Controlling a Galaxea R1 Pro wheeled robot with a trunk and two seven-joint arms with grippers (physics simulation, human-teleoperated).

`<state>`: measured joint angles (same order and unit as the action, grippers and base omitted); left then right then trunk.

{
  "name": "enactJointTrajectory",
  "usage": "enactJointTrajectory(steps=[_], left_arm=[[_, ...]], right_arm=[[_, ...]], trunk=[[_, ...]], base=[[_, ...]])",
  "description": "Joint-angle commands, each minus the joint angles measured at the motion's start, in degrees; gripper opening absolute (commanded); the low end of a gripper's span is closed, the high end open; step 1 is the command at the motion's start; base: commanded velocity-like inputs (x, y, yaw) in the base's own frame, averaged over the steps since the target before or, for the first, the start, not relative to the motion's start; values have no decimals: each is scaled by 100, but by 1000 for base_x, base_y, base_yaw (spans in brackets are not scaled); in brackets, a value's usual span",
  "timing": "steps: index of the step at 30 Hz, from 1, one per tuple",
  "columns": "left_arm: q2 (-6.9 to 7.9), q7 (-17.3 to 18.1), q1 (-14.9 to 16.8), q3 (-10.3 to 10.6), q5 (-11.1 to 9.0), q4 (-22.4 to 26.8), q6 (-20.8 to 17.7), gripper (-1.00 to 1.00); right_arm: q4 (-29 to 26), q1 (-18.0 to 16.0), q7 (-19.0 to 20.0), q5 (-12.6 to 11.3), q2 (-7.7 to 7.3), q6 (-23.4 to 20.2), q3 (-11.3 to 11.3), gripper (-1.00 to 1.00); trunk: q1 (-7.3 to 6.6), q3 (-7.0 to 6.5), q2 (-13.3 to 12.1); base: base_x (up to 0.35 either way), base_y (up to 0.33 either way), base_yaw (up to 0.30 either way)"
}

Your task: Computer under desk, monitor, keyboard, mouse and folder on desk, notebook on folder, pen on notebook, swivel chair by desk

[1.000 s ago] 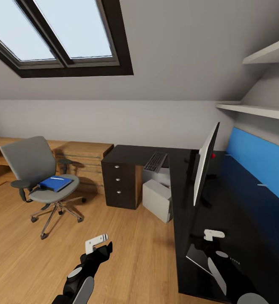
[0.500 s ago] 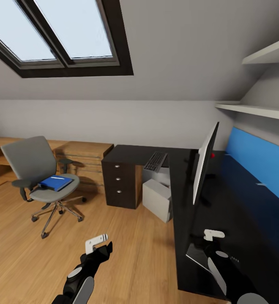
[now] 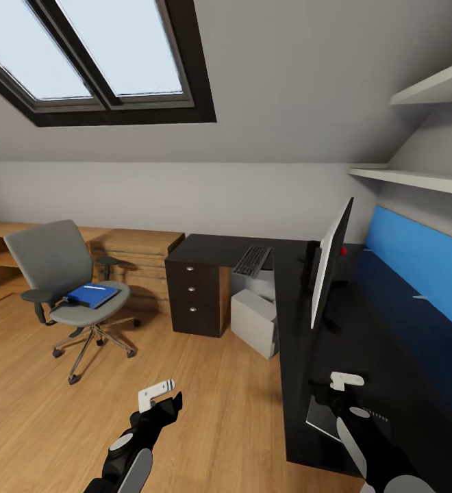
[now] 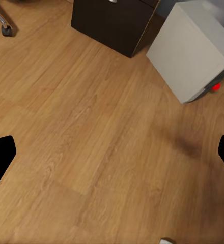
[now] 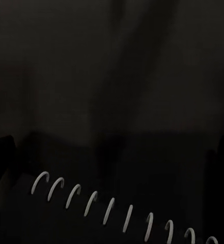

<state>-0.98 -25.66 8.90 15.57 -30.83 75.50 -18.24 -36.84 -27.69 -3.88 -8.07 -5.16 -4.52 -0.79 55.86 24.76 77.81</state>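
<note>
The grey swivel chair [image 3: 65,274] stands at the left on the wood floor, with the blue folder [image 3: 91,295] on its seat. The black desk [image 3: 301,329] carries the monitor [image 3: 329,263] and the keyboard [image 3: 253,261]. The light computer [image 3: 255,323] [image 4: 193,48] sits under the desk. My right gripper [image 3: 325,394] [image 5: 112,152] is open, low over the grey spiral notebook [image 3: 325,418] [image 5: 117,211]. Over bare floor, my left gripper [image 3: 173,400] [image 4: 112,152] is open and empty. A slim white pen [image 3: 421,298] lies on the blue folder. The mouse is out of view.
A dark three-drawer unit [image 3: 195,298] [image 4: 114,20] supports the desk's left end. Low light-wood cabinets [image 3: 137,257] line the back wall behind the chair. White shelves [image 3: 418,179] hang above the blue panel [image 3: 418,257]. A chair caster [image 4: 2,23] shows near the floor.
The whole picture has shifted slightly, so the camera has moved a little. Both arms hold the same pose, and nothing was grasped or let go.
</note>
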Motion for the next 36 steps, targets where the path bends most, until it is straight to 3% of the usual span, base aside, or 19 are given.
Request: enactJointTrajectory(steps=[1,27,36], left_arm=[[1,-45,5,8,-46,9,-13,100],[1,-45,5,7,-51,9,-13,100],[1,-45,3,7,-55,9,-13,100]], right_arm=[[-8,1,-22,-87,-2,-40,8,100],[-25,1,-25,-85,-11,-48,9,100],[-29,1,-25,-81,-3,-49,10,100]], trunk=[[0,7,4],[0,7,4],[0,7,4]], base=[[-1,0,0],[-3,0,0],[-169,0,0]])
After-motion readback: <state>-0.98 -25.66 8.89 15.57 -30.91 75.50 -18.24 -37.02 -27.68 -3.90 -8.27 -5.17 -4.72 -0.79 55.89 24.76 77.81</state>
